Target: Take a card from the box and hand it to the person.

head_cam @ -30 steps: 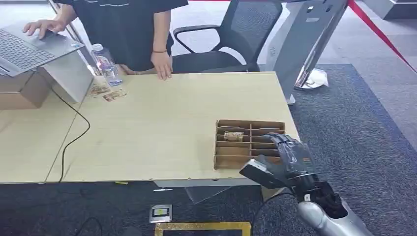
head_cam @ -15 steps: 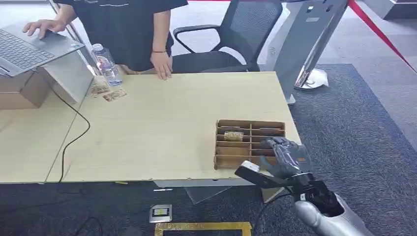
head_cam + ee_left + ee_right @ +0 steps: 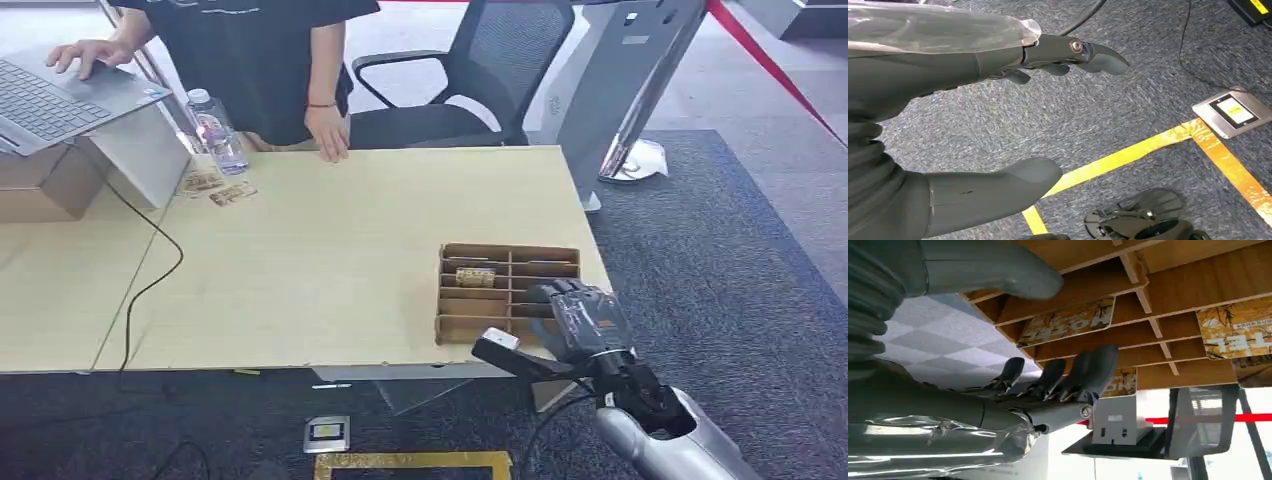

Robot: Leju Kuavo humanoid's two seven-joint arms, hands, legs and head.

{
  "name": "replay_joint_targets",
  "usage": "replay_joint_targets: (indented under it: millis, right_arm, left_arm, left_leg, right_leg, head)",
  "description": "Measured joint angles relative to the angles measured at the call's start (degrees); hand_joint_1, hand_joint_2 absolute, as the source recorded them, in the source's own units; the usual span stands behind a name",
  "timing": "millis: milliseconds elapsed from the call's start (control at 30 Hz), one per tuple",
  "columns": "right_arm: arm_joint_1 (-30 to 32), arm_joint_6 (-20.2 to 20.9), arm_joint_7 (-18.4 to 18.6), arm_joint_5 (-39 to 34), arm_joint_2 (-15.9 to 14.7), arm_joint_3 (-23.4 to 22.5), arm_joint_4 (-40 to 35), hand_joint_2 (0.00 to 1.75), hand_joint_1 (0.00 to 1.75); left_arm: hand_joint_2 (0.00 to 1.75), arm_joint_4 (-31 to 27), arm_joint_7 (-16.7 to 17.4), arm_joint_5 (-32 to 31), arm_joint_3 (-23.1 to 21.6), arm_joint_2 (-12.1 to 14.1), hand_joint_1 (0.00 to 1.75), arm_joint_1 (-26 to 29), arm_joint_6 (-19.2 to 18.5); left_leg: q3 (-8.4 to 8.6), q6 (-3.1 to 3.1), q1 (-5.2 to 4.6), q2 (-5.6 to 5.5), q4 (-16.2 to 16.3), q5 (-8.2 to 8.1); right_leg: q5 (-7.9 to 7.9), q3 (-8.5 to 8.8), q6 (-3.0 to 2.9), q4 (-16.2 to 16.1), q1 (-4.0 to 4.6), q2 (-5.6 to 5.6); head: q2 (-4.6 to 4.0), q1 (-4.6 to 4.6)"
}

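Note:
A brown cardboard box (image 3: pixel 506 251) with several compartments sits near the table's front right corner. One card (image 3: pixel 475 276) lies in a compartment on its left side. My right hand (image 3: pixel 585 322) hovers at the box's near right corner, fingers apart and holding nothing. In the right wrist view the same hand (image 3: pixel 963 405) is spread just in front of the box dividers (image 3: pixel 1088 287), with yellow-brown cards (image 3: pixel 1068 322) in the slots beyond the fingers (image 3: pixel 1083 371). My left hand (image 3: pixel 908 85) hangs open above the carpet. The person's hand (image 3: pixel 330 140) rests on the table's far edge.
A water bottle (image 3: pixel 215 130) and two loose cards (image 3: pixel 232 193) lie at the table's far left, beside a laptop (image 3: pixel 60 95) on a stand. An office chair (image 3: pixel 460 90) stands behind the table. A cable (image 3: pixel 150 270) runs across the left side.
My right hand has drawn back a little from above the box's right compartments toward its near edge and sunk lower. The box, cards and person stay where they were.

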Motion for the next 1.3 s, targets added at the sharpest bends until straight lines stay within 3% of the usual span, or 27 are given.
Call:
replay_joint_targets:
  millis: [100, 167, 200, 333, 700, 933, 1100, 1300]
  right_arm:
    - [0.0, 0.6, 0.9, 1.2, 0.0, 0.1, 0.0, 1.75, 1.13]
    - [-0.2, 1.0, 1.2, 1.8, 0.0, 0.1, 0.0, 1.75, 1.48]
    - [-0.4, 1.1, 1.5, 2.2, 0.0, 0.1, 0.0, 1.75, 1.47]
    - [-1.0, 2.3, 2.9, 4.4, 0.0, 0.2, 0.0, 1.75, 1.75]
    - [-1.1, 3.1, 4.3, 6.4, 0.2, 0.2, -0.3, 1.75, 1.75]
    - [-1.0, 5.1, 2.5, 5.1, 0.0, -0.5, -3.0, 1.75, 1.75]
    - [-1.0, 9.3, 1.5, 3.3, -2.2, -1.9, -8.2, 1.75, 1.75]
    - [-1.0, 14.2, 1.4, -3.3, -7.6, -5.4, -17.1, 1.75, 1.75]
  left_arm:
    - [1.75, 0.0, 0.0, 0.0, 0.0, 0.0, 0.0, 0.0, 0.0]
    - [1.75, 0.0, 0.0, 0.0, 0.0, 0.0, 0.0, 0.0, 0.0]
    - [1.75, 0.0, 0.0, 0.0, 0.0, 0.0, 0.0, 0.0, 0.0]
    - [1.75, 0.0, 0.0, 0.0, 0.0, 0.0, 0.0, 0.0, 0.0]
    - [1.75, 0.0, 0.0, 0.4, 0.0, 0.0, 0.0, 0.0, 0.0]
    - [1.75, 0.0, -0.1, 0.4, 0.0, 0.0, 0.0, 0.1, -0.1]
    - [1.75, 0.0, -0.1, 0.4, 0.0, 0.0, 0.0, 0.0, -0.4]
    - [1.75, 0.0, -0.2, -0.3, 0.0, 0.2, 0.0, 0.0, -1.1]
  left_leg:
    - [0.0, 0.0, 0.0, 0.0, 0.0, 0.0]
    - [0.0, 0.0, 0.0, 0.0, 0.0, 0.0]
    - [0.0, 0.0, 0.0, 0.0, 0.0, 0.0]
    - [0.01, 0.0, 0.0, -0.01, 0.0, 0.0]
    - [0.01, 0.0, 0.0, -0.01, 0.0, 0.0]
    - [0.02, 0.0, 0.0, 0.0, 0.0, 0.01]
    - [0.02, 0.0, -0.01, 0.0, 0.0, 0.01]
    - [0.03, 0.0, -0.02, 0.02, 0.0, 0.01]
  right_leg:
    - [0.0, 0.0, 0.0, 0.0, 0.0, 0.0]
    - [0.0, 0.0, 0.0, 0.0, 0.0, 0.0]
    - [0.0, 0.0, 0.0, 0.0, 0.0, 0.0]
    - [0.0, 0.01, 0.0, 0.0, 0.0, 0.0]
    - [0.0, 0.01, 0.0, 0.0, 0.0, 0.0]
    - [0.0, -0.01, 0.0, 0.0, 0.0, 0.02]
    - [0.0, -0.02, 0.0, 0.0, -0.01, 0.02]
    - [0.01, -0.02, 0.0, 0.0, -0.02, 0.02]
  head:
    - [0.0, 0.0]
    - [0.0, 0.0]
    - [0.0, 0.0]
    - [0.0, 0.0]
    - [0.0, 0.0]
    - [0.0, 0.0]
    - [0.0, 0.0]
    - [0.0, 0.02]
